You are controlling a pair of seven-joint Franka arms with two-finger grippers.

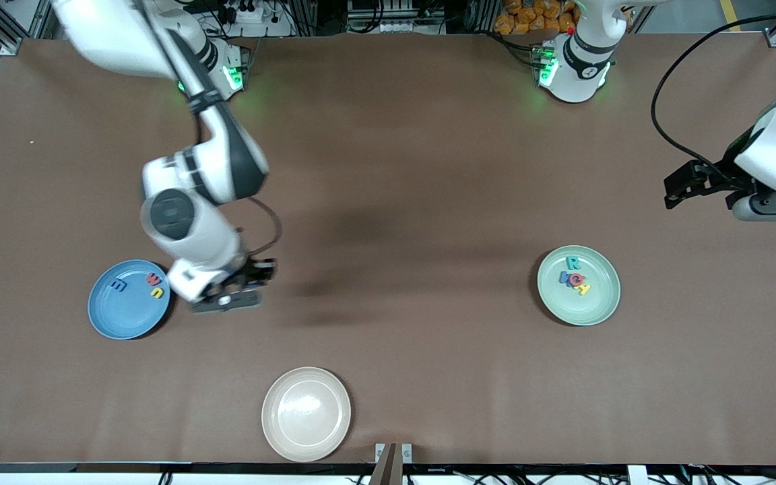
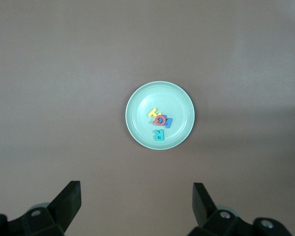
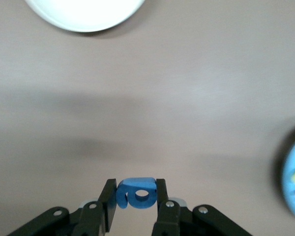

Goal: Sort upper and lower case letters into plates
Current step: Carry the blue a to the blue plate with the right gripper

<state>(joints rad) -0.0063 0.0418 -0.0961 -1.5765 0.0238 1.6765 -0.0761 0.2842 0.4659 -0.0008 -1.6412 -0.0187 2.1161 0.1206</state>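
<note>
Right gripper [image 3: 136,195], pinching a small blue foam letter [image 3: 135,192], should clear the light blue round plate's [image 1: 108,322] rim before releasing; left gripper [image 2: 136,202] waits spread.

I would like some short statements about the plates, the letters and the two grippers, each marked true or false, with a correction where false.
1. The right gripper holds a blue letter between its fingers. True.
2. The cream plate has two letters in it. False: it holds none.
3. The left gripper is open and holds nothing. True.
4. The mint plate lies toward the right arm's end of the table. False: it lies toward the left arm's end.
5. The blue plate has three letters in it. True.
6. The right gripper is over the mint plate. False: it is over bare table beside the blue plate.
</note>
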